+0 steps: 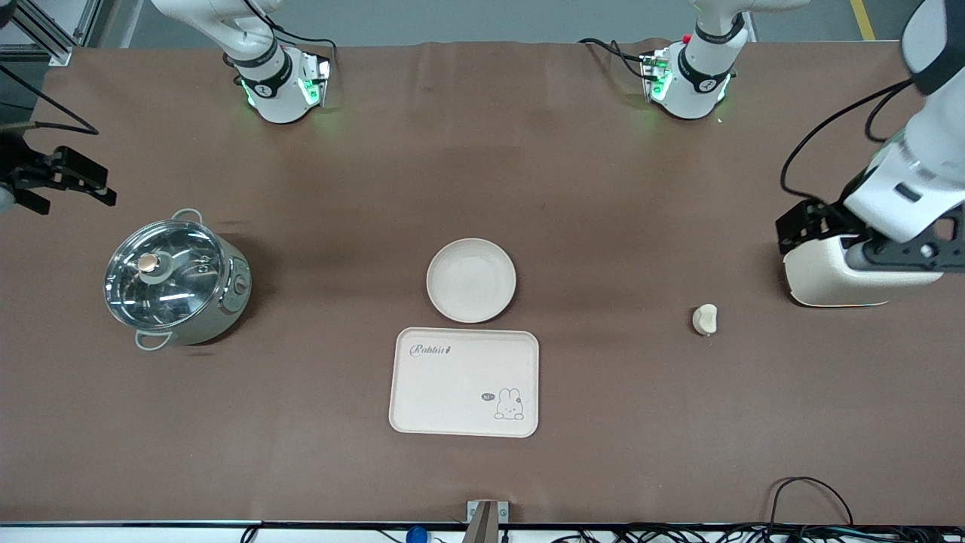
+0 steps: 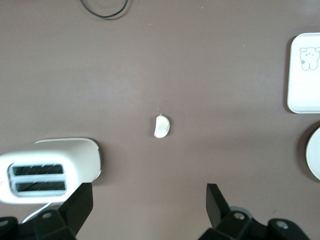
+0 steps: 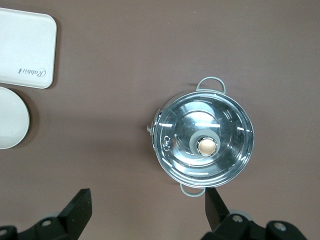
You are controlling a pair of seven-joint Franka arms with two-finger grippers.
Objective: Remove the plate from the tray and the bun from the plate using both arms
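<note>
The round cream plate point(image 1: 471, 280) lies on the brown table mid-table, just beyond the edge of the rabbit tray point(image 1: 464, 382) that is farther from the camera. The small pale bun point(image 1: 705, 319) lies alone toward the left arm's end. My left gripper point(image 1: 810, 225) hangs open and empty over the toaster; its wrist view shows the bun point(image 2: 161, 126) ahead of the open gripper point(image 2: 149, 205) and the plate's rim point(image 2: 315, 152). My right gripper point(image 1: 68, 181) hangs open and empty at the right arm's end, near the pot; it shows open in its wrist view point(image 3: 147, 210), with the plate's edge point(image 3: 10, 125).
A steel pot with a glass lid point(image 1: 177, 279) stands toward the right arm's end and shows in the right wrist view point(image 3: 202, 145). A cream toaster point(image 1: 852, 271) stands under the left arm, beside the bun. Cables point(image 1: 810, 498) lie at the table's near edge.
</note>
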